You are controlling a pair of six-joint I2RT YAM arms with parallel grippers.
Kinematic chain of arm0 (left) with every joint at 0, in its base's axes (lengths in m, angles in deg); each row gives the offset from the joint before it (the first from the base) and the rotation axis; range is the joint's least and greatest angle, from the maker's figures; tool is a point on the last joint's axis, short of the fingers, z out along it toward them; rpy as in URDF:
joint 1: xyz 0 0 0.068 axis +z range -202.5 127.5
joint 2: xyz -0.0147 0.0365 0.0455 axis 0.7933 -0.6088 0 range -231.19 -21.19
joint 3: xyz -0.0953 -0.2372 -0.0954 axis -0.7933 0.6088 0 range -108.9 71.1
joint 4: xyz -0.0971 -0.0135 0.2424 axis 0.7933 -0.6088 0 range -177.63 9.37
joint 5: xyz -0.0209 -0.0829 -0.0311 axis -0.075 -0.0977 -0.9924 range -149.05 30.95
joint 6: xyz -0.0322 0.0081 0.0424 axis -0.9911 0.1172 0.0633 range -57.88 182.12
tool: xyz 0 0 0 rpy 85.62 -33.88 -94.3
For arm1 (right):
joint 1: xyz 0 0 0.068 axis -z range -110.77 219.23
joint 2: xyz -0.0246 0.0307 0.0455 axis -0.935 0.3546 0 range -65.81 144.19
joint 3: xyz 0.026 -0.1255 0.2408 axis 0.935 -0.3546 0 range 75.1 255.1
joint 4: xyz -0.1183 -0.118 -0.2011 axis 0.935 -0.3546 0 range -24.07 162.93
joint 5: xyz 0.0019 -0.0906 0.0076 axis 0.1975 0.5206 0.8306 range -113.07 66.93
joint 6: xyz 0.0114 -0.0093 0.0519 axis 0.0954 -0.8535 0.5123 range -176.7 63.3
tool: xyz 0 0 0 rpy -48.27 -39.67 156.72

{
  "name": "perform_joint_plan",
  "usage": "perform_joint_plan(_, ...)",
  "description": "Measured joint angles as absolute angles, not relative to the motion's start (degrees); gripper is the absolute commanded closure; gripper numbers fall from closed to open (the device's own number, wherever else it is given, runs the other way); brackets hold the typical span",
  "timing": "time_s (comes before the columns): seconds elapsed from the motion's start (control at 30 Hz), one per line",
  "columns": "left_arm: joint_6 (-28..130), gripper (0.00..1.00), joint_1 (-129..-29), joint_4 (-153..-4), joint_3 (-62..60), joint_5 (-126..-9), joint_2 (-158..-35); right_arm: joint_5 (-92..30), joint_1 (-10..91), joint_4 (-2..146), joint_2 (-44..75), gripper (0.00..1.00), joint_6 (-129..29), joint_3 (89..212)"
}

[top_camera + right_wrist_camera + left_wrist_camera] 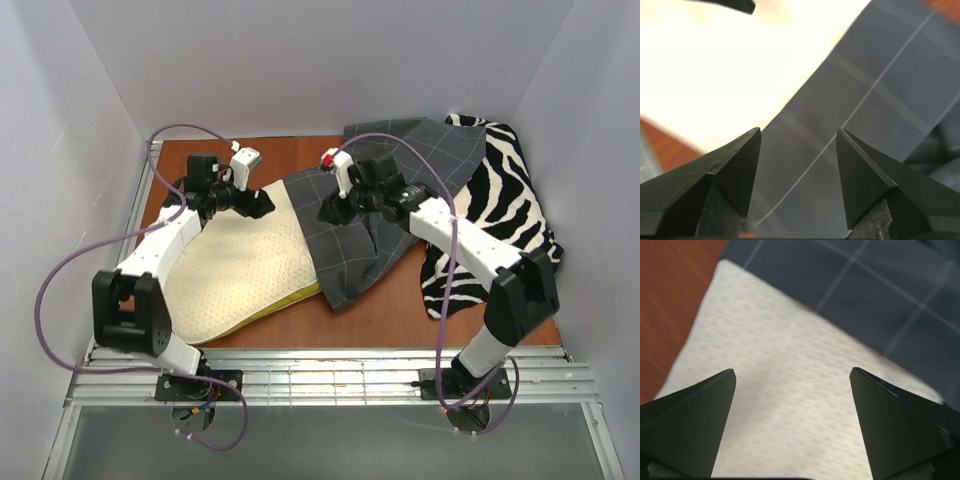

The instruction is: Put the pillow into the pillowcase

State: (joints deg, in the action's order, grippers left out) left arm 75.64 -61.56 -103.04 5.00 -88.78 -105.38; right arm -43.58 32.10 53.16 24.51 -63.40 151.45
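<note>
The brown table (390, 310) is seen from above, filling the middle of the frame. At the upper right of it, a zebra-striped cloth (505, 215) is spread out. The dark grey pillowcase (370, 230) with thin light lines is laid in the middle, and its upper right part rests on the striped cloth. The cream pillow (240, 270) is laid at the left middle of the frame, with a yellow-green edge seen along its lower side. Its right end is covered by the left edge of the pillowcase, and most of the pillow is left bare.

The left gripper (258, 204) is held over the upper end of the pillow. In the left wrist view its jaws are seen spread wide apart, with nothing held between them. The right gripper (330, 212) is held just over the pillowcase, near its left edge. In the right wrist view its jaws are seen parted, with only grey cloth below and nothing pinched.
</note>
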Motion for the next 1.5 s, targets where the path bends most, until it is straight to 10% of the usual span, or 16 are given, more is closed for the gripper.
perform_joint_plan(0.43, 88.52, 0.11, -48.29, -106.3, -13.54, -88.24, -133.18, -32.28, 33.92, 51.93, 60.12, 0.31, -68.41, 186.47)
perform_joint_plan(0.7, 94.61, 0.12, -48.18, -107.92, -8.49, -96.94, -134.77, -35.5, 34.97, 52.02, 64.53, 0.32, -69.13, 186.95)
perform_joint_plan(0.9, 97.54, 0.34, -48.29, -107.85, -6.41, -99.54, -135.08, -37.03, 35.03, 51.93, 64.79, 0.32, -69.13, 188.09)
perform_joint_plan(1.17, 104.73, 1.0, -49.73, -107.22, -5.23, -101.88, -135.19, -37.35, 35.03, 55.43, 67.04, 0.32, -69.15, 193.64)
perform_joint_plan(1.5, 113.65, 1.0, -60.14, -98.74, 8.69, -99.17, -124.94, -37.09, 35.03, 57.81, 73.4, 0.32, -70.7, 196.98)
